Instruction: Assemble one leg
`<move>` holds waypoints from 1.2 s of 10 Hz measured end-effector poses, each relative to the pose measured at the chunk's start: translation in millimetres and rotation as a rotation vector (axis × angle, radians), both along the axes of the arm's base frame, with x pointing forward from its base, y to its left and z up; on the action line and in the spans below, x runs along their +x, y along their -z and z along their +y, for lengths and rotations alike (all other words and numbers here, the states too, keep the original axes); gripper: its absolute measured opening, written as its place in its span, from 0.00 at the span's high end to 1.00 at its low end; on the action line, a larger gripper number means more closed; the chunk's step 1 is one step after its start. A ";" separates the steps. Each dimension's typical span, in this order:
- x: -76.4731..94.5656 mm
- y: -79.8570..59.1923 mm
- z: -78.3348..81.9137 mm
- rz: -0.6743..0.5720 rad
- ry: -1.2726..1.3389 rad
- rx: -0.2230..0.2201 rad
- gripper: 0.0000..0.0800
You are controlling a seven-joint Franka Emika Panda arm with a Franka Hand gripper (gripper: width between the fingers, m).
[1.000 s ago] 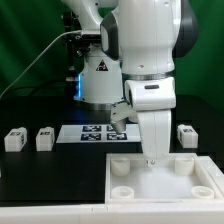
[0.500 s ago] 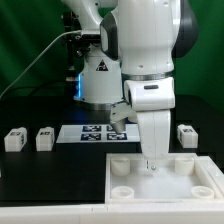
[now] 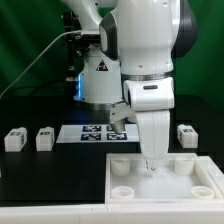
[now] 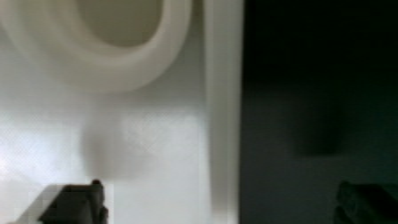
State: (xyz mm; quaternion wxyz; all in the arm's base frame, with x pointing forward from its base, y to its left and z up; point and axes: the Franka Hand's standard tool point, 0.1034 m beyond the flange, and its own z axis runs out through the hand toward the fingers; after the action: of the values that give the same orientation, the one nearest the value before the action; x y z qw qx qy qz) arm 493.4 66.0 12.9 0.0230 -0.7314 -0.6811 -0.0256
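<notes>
Two fingertips (image 4: 71, 203) stand wide apart with nothing held between, so we read the gripper (image 3: 150, 166) as empty, low over the rim of the white top (image 3: 165, 186). The nearest leg (image 3: 186, 134) sits at two o'clock of it (exterior view), untouched. We judge the pick-up not yet begun: the next move calls for lifting clear, crossing over and closing on that leg.

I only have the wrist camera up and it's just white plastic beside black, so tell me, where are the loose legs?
Observer: The far-left leg and the neighbour leg sit on the black table at the exterior view's left.
Operator: Any others?
Observer: The right-side leg sits at the exterior view's right, beyond the top. I can't find a fourth.
Operator: And where am I?
Observer: The gripper hangs at the top's far edge, in front of the marker board.
</notes>
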 end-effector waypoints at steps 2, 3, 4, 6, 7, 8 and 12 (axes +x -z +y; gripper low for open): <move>-3.0 -12.0 1.7 -0.009 0.049 -0.004 0.19; -12.9 -19.4 4.4 -0.009 0.122 -0.005 0.19; -25.3 -23.9 11.4 -0.002 0.184 -0.006 0.19; -49.4 -35.9 32.4 0.029 0.483 0.006 0.19; -56.2 -36.7 45.6 0.052 0.651 0.016 0.19; -60.6 -36.2 60.5 0.076 0.799 0.025 0.19; -64.3 -34.8 73.3 0.136 1.231 0.041 0.19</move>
State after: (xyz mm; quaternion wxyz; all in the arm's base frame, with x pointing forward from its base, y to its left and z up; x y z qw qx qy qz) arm 429.1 139.3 47.8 0.0614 -0.9896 -0.1305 -0.0006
